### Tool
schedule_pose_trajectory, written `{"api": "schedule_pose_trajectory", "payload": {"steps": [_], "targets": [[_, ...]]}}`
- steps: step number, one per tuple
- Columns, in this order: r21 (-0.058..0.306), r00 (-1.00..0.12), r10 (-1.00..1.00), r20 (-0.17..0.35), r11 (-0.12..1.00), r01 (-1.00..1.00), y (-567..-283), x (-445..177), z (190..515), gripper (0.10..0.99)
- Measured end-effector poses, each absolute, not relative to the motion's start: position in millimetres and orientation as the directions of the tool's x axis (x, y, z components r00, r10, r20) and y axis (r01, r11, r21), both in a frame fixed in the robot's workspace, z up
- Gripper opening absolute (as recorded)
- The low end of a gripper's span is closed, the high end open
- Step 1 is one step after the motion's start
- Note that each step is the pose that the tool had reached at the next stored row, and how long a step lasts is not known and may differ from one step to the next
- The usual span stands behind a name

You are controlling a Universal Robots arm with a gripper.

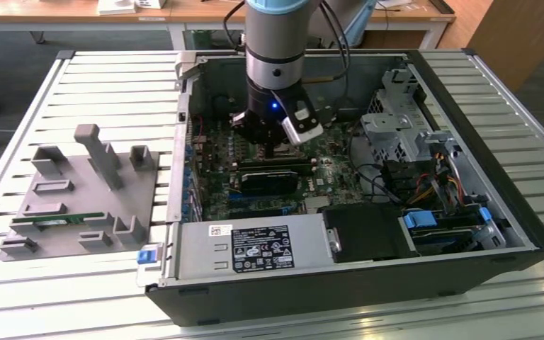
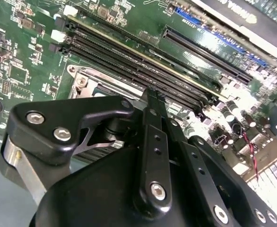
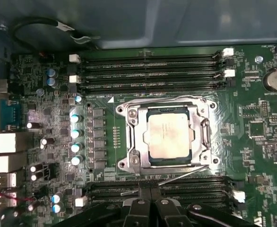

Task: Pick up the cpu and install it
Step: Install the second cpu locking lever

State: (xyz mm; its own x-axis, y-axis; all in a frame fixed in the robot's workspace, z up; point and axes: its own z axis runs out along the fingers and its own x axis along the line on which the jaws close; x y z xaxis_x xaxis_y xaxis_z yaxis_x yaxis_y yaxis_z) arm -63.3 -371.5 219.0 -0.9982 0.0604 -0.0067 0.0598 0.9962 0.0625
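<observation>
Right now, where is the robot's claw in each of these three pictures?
Exterior view: gripper down inside the open computer case, over the motherboard.
First wrist view: gripper beside the socket holding the cpu.
Second wrist view: gripper in the foreground, above the motherboard.
Shared landmark: the green motherboard.

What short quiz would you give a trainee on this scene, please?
1. True or false: the cpu lies in its socket.
2. The arm hangs over: A the grey tray, B the open case, C the desk behind.
3. Fill in: the motherboard is ____ in colour.
Key: 1 true; 2 B; 3 green.
</observation>
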Motion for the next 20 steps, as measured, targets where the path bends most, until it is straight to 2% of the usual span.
{"api": "schedule_pose_trajectory", "payload": {"steps": [2, 8, 20], "targets": [[0.073, -0.998, 0.060, -0.006, 0.996, 0.060, -373, -64, 218, 0.106], [0.134, -0.998, 0.061, -0.002, 0.989, 0.060, -383, -64, 218, 0.106], [0.154, -0.998, 0.061, -0.001, 0.986, 0.060, -391, -76, 210, 0.106]]}}
